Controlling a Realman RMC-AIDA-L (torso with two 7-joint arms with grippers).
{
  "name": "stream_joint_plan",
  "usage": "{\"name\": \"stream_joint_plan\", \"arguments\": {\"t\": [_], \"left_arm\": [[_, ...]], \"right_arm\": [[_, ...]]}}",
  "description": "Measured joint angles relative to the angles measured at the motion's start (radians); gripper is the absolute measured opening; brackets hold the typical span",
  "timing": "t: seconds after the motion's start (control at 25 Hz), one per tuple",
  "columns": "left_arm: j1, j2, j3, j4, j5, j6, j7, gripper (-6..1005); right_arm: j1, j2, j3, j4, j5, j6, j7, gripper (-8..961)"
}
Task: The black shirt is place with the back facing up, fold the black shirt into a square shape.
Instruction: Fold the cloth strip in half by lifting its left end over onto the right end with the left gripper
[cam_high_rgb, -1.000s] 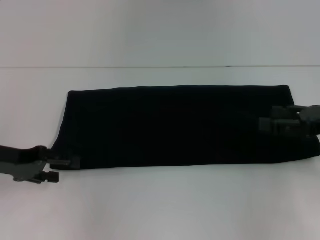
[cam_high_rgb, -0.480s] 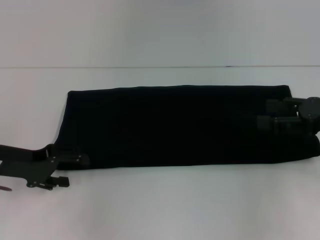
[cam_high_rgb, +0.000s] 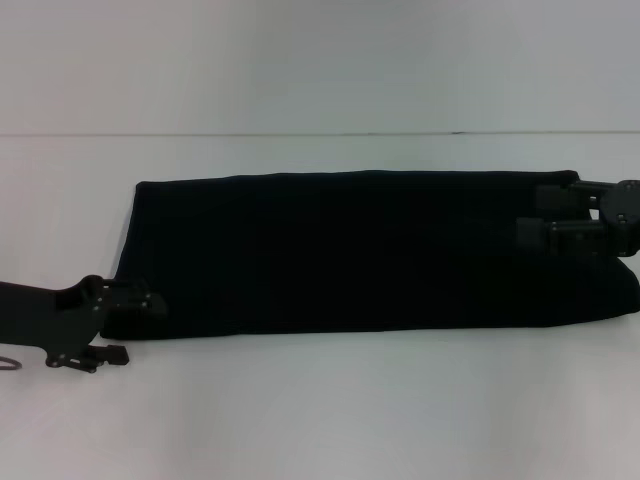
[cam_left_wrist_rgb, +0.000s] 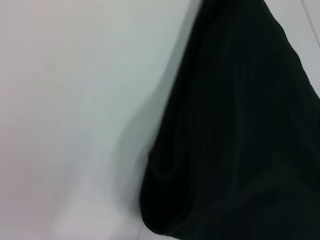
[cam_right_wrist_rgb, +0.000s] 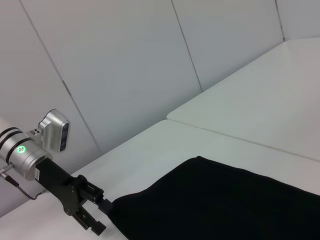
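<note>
Black shirt (cam_high_rgb: 350, 255) lies folded long; left gripper (cam_high_rgb: 125, 325) fingers spread at its corner, right gripper (cam_high_rgb: 545, 212) fingers spread too.

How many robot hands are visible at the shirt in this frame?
2. The left hand is at the near-left corner of the black shirt; the right hand is over its right end, near the far edge. None seems hidden.
</note>
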Motion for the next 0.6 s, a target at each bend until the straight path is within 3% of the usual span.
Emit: {"name": "stream_joint_plan", "arguments": {"t": [0.6], "left_arm": [[-0.008,0.001,0.001,-0.006,0.036,-0.065,-0.03,906]], "right_arm": [[-0.005,0.002,0.003,0.0,0.001,0.008,-0.004,931]]}}
